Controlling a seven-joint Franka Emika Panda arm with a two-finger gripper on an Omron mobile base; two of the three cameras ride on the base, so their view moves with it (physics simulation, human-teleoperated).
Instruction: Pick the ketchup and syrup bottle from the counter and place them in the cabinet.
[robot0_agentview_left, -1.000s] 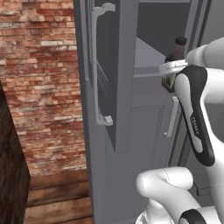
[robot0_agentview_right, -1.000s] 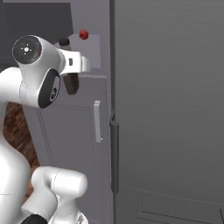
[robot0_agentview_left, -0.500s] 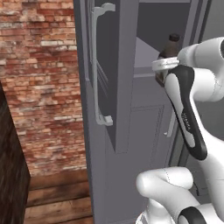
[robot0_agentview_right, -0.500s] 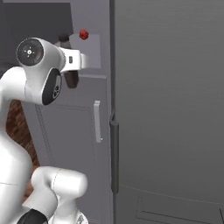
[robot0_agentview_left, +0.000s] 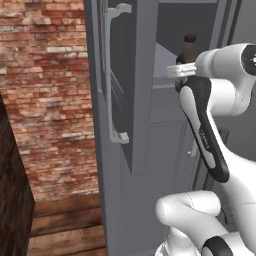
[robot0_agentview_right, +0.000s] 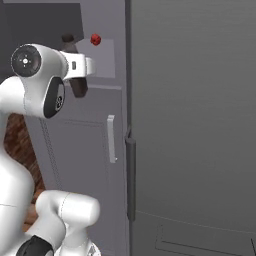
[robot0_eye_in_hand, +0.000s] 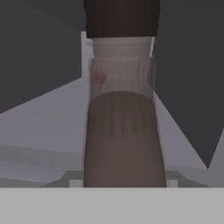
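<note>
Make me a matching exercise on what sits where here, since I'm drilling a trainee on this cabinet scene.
Things:
1. syrup bottle
2. ketchup
3. cabinet door
4. brick wall

States:
A. stands swung open, bar handle showing
B. red, far back on the shelf
C. left of the door
D. brown, held in the gripper

Pairs: 1-D, 2-B, 3-A, 4-C

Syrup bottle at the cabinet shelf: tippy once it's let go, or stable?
Probably a bit tippy: the syrup bottle looks tall and slim, so a nudge near its neck could topple it. It looks rigid, so the gripper likely won't deform it. Smooth round sides may slip or twist.
</note>
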